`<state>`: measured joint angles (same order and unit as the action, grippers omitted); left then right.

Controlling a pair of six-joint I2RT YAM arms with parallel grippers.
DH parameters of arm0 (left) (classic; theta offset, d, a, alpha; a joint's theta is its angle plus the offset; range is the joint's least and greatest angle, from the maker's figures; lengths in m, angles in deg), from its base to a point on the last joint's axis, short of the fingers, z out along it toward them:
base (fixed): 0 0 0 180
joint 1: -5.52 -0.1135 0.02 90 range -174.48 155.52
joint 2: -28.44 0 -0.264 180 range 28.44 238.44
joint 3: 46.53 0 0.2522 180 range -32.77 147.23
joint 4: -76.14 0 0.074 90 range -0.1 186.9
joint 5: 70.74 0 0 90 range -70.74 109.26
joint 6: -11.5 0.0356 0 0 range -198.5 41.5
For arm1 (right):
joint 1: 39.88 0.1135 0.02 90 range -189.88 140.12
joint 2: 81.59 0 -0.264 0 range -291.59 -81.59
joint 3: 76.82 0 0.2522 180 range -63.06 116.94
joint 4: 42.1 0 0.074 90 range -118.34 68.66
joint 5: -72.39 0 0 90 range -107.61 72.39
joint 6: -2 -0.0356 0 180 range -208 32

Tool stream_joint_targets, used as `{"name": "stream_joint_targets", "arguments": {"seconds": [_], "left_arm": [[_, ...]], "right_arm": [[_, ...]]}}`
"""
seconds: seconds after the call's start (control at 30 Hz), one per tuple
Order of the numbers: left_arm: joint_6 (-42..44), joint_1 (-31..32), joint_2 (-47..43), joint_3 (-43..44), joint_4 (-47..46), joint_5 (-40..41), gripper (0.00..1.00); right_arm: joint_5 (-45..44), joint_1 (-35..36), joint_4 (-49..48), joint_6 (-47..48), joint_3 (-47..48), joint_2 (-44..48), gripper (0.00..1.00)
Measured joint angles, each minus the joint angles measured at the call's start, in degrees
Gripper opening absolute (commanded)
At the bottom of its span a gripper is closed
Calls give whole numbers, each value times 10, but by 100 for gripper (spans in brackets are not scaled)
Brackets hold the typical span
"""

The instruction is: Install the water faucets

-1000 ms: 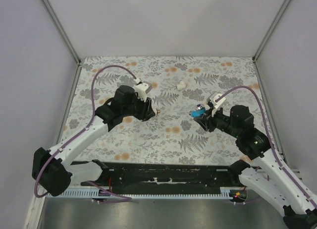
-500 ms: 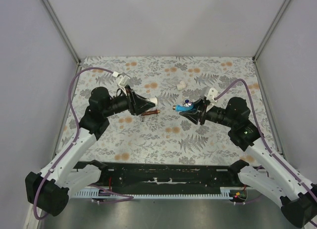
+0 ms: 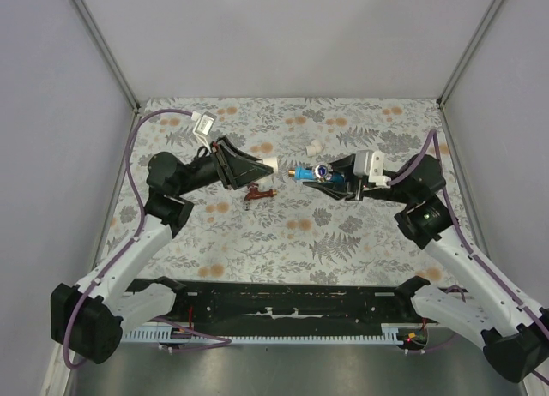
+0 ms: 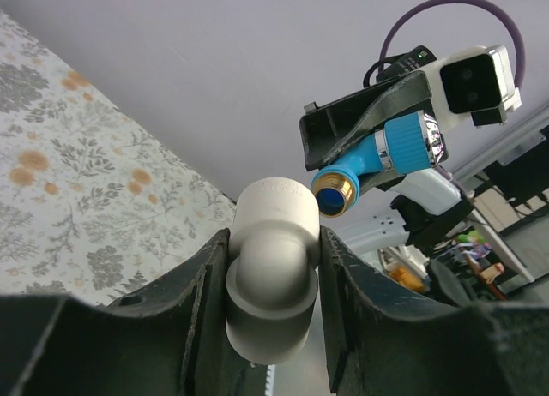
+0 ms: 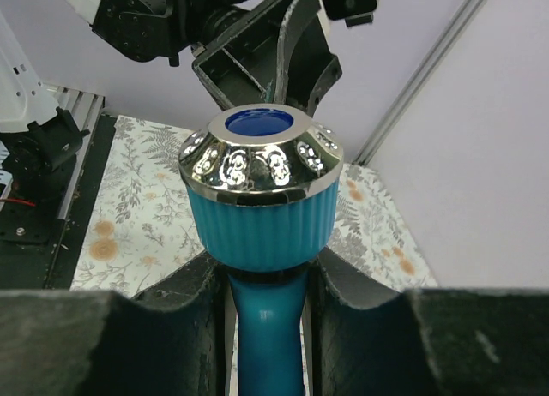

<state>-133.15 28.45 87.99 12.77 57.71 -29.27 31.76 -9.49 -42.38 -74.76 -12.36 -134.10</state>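
Note:
My left gripper (image 3: 257, 167) is raised above the table and shut on a white elbow fitting (image 3: 268, 165), seen close between the jaws in the left wrist view (image 4: 273, 267). My right gripper (image 3: 330, 177) faces it, shut on the blue faucet (image 3: 314, 173), whose brass threaded end points at the fitting with a small gap between them. The blue faucet's chrome-capped handle fills the right wrist view (image 5: 262, 199), and it also shows in the left wrist view (image 4: 377, 156). The red-brown faucet (image 3: 257, 192) lies on the floral table below the left gripper.
A second small white fitting (image 3: 314, 147) lies on the table (image 3: 283, 242) toward the back centre. Grey walls enclose the table on three sides. A black rail runs along the near edge between the arm bases.
Both arms have lifted off the table and turned toward each other. The left gripper now holds the white fitting up, the right brought the blue faucet close to it. The red-brown faucet stayed down.

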Motion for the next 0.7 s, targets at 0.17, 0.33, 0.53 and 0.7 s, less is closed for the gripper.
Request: {"name": "stream_joint_targets", "arguments": {"seconds": [0.17,0.33,0.53,0.7], "left_arm": [[-57,0,2,4,1,0,2],[-95,-2,2,23,45,3,2],[-160,-15,2,37,77,2,2],[-218,-25,12,48,92,-1,2]], "right_arm": [[25,0,18,55,33,-20,0],[44,0,83,148,84,-46,0],[50,0,172,261,124,-75,0],[51,0,162,287,122,-81,0]]}}
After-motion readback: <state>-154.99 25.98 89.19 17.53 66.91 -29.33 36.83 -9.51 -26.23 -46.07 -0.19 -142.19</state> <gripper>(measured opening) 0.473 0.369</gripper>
